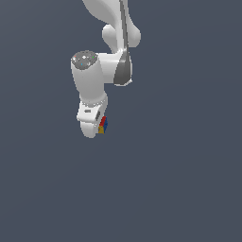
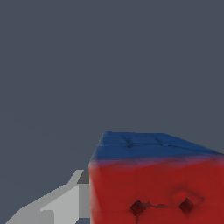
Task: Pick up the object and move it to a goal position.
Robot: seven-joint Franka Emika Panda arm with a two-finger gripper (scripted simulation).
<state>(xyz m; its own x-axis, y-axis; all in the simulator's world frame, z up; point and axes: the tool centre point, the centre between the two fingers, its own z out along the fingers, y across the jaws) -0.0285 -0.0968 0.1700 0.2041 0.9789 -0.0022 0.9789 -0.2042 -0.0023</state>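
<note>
The object [image 1: 103, 125] is a tiny cube showing red, blue and yellow-orange faces, set against the lower end of the white hand in the exterior view. My gripper [image 1: 99, 127] points down and is shut on it; the fingertips are mostly hidden behind the hand. In the wrist view the cube [image 2: 157, 183] fills the lower part of the picture, with a red face bearing dark dots and a blue face above it. One grey finger [image 2: 61, 205] lies against the cube's side.
The white arm [image 1: 111, 42] reaches in from the top of the exterior view. Everything around it is a plain dark grey-blue surface [image 1: 179, 179] with no other objects, edges or markers visible.
</note>
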